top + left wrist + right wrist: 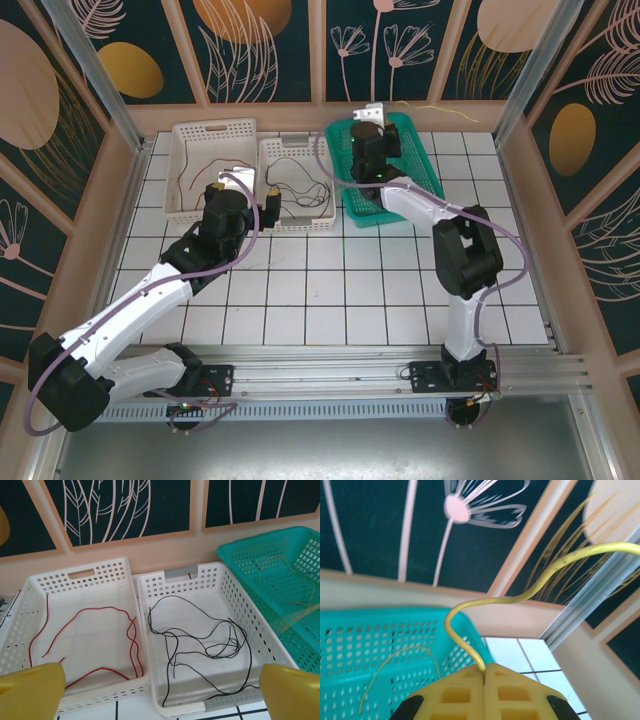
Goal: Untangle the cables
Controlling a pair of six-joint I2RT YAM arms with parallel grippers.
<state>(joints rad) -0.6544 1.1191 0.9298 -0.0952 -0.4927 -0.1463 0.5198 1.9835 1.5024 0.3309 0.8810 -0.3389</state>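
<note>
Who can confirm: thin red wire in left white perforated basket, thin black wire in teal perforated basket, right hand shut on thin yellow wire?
One error: the thin black wire lies in the right white perforated basket, not the teal perforated basket; the left wrist view shows it. Rest holds.

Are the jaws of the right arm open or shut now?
Shut. The right gripper has its jaws pressed together, pinching the yellow cable rising between them.
</note>
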